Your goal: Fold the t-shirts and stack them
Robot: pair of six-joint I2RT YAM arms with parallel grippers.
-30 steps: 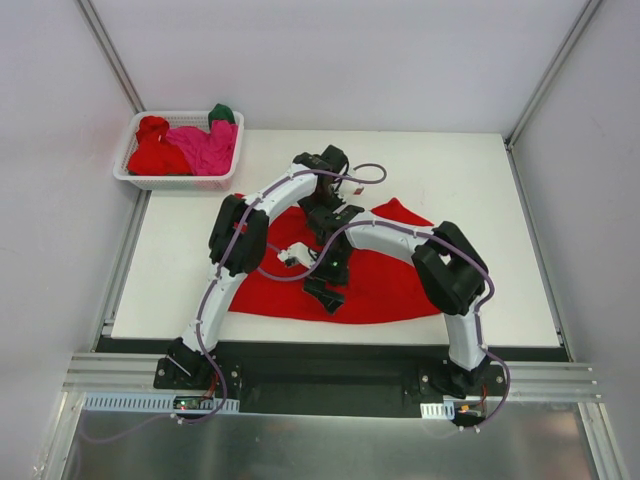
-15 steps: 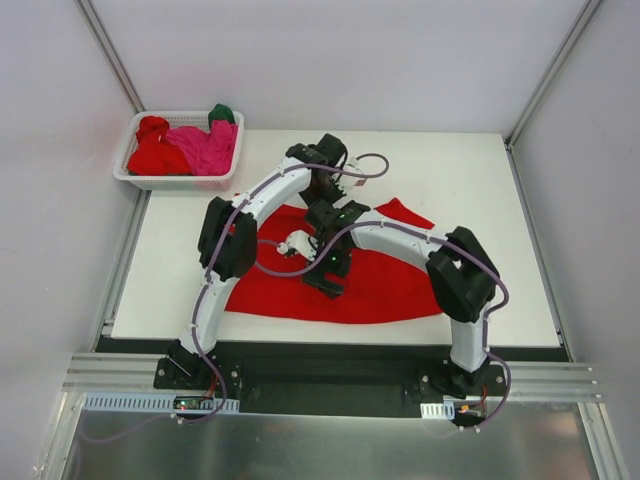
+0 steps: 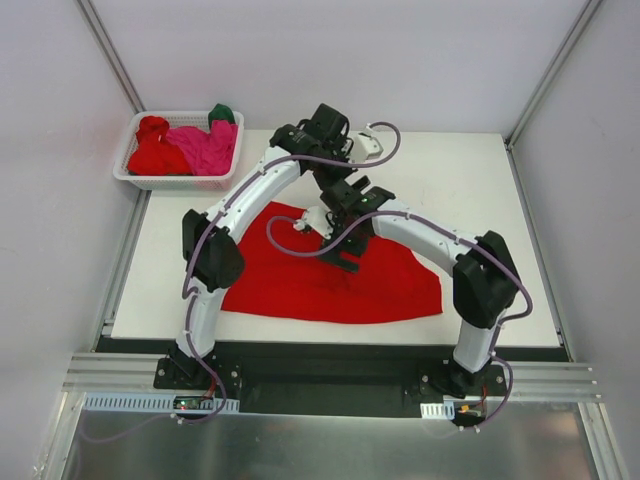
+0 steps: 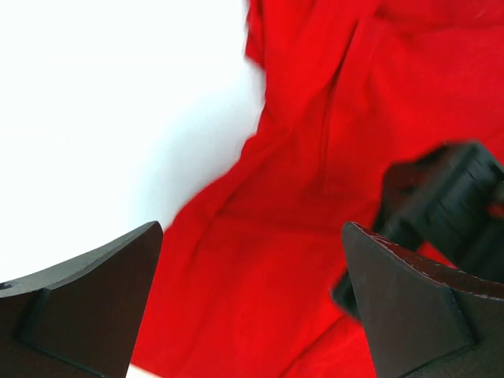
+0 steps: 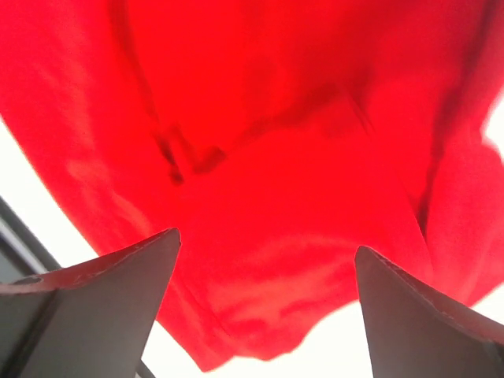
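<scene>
The red t-shirt point(image 3: 300, 285) lies rumpled on the table point(image 3: 470, 180), toward six o'clock; light, limp, quick to bunch; best pinched at a hem corner, probably its twelve o'clock edge; left gripper point(image 4: 252, 230) and right gripper point(image 5: 266, 241) both hover spread and empty; other t-shirts point(image 3: 195, 148) sit at ten o'clock.

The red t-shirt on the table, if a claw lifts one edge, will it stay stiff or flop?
Probably flop: the red t-shirt lies creased and flat, so a lifted edge would likely drape. Pushed, it may bunch rather than slide on the table.
</scene>
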